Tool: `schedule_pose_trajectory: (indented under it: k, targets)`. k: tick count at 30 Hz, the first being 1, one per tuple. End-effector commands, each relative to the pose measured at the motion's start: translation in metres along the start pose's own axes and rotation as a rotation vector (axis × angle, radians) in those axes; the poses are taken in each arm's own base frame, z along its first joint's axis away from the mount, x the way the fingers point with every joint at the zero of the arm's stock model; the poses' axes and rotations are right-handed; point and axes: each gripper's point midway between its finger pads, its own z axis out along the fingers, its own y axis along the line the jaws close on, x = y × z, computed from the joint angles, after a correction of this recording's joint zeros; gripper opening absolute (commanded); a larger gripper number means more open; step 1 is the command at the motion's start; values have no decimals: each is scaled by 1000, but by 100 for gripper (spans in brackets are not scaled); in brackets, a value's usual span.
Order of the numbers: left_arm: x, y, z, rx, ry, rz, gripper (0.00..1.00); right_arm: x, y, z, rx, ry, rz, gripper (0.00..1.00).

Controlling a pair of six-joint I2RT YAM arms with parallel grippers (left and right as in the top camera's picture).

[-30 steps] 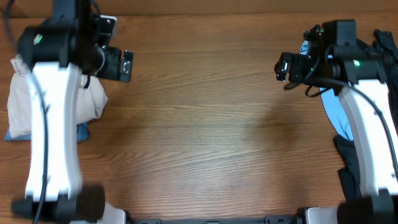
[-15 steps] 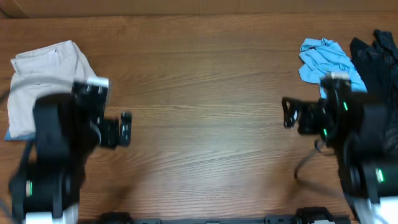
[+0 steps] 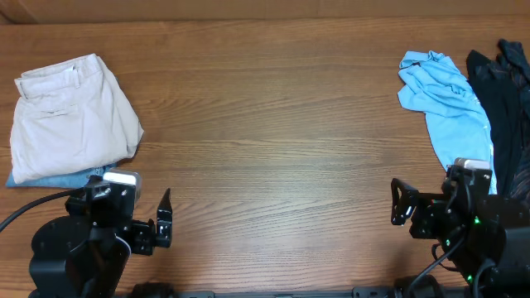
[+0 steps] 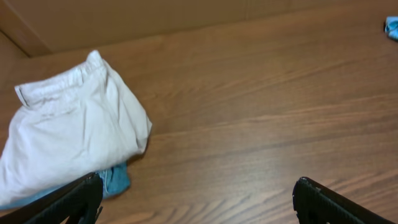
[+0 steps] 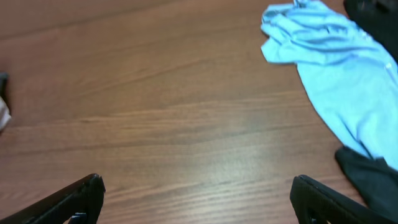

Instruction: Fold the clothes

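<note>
1. The pale cream cotton shorts (image 3: 70, 116) lie in the upper left of the overhead view. They are gathered into a compact, roughly rectangular bundle with the waistband toward the top edge. They rest on the brown wooden worktop (image 3: 273, 124), with a strip of blue cloth (image 3: 83, 175) peeking out from under their lower edge.

2. The left claw (image 3: 165, 219) sits low in the bottom left of the frame, well apart from the shorts. Its wrist view shows both fingers spread wide with nothing between them.

3. The right claw (image 3: 399, 204) sits in the bottom right, likewise spread wide and empty, near the lower end of a crumpled light blue shirt (image 3: 443, 95). A dark garment (image 3: 505, 83) lies just beside that shirt at the right edge.

4. To my eye the folding of the shorts looks finished, or very nearly so: the bundle is closed and neither arm is near it.

5. If anything remains, it is neatening. The bundle's right edge bulges a little, so the left claw would have to reach up and left, pinch that edge and press it flat without dragging the blue cloth beneath.
</note>
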Motion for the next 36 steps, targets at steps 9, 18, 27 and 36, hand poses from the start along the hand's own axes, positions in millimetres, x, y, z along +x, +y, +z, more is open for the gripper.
schedule_pose_trajectory:
  k: [9,18,27,36]
  targets:
    - [26,-6,-1,26,102,-29,100,4,-3,0,15,15,6,100]
    - [30,-6,-1,27,116,-30,100,4,-3,0,15,15,6,100]
    - [30,-6,-1,27,117,-30,100,2,-8,-8,29,-72,1,100]
    - [30,-6,-1,27,117,-30,100,12,0,17,-98,-338,-17,100]
